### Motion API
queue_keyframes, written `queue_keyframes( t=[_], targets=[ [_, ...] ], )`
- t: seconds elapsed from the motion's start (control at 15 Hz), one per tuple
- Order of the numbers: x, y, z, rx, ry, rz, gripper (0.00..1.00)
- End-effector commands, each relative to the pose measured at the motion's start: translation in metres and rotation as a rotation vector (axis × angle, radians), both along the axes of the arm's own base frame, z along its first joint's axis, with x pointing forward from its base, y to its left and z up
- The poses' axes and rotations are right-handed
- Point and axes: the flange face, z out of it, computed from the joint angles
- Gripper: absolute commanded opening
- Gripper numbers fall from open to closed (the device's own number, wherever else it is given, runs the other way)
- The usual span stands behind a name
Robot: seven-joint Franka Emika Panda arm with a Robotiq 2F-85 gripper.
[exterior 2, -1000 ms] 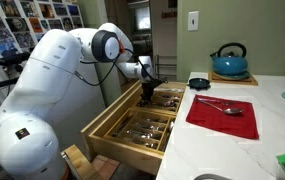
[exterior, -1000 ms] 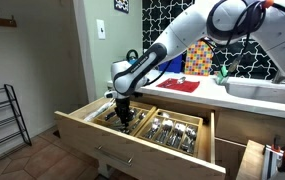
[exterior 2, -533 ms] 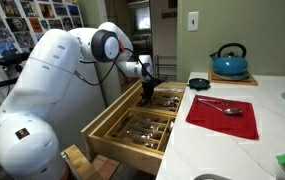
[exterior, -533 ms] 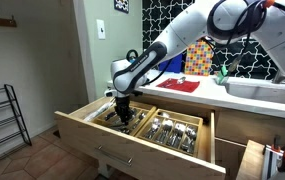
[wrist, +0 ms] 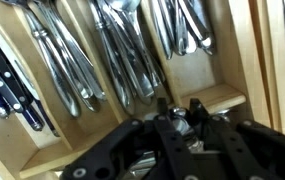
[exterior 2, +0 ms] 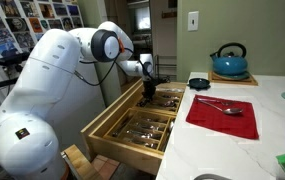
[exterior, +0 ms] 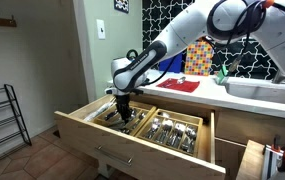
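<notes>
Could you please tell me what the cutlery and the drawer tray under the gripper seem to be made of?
The cutlery looks like polished metal, probably stainless steel: it is silvery with bright glints. The tray looks like plain wood, pale tan and matt; the picture is too blurred to tell which kind.

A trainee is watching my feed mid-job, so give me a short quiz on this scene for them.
1. True or false: the gripper hangs above the kettle.
2. The kettle is: A red, B teal, C black?
3. What lies on the mat?
Key: 1 false, it is down in the open drawer. 2 B. 3 a spoon.
</notes>
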Motion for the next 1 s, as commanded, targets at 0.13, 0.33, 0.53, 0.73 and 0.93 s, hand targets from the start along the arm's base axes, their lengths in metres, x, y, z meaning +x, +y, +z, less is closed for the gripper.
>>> queue_keyframes(
  t=[0.13, 0.33, 0.53, 0.73, 0.93],
  targets=[
    [0.007, 0.010, 0.000, -0.003, -0.027, -0.059, 0.12],
    [0.007, 0.012, -0.001, 0.002, -0.026, -0.089, 0.30],
    [0.010, 0.019, -0.002, 0.008, -0.035, -0.109, 0.44],
    [0.014, 0.029, -0.002, 0.015, -0.047, -0.123, 0.57],
    [0.018, 0.036, -0.004, 0.015, -0.048, -0.146, 0.45]
  ],
)
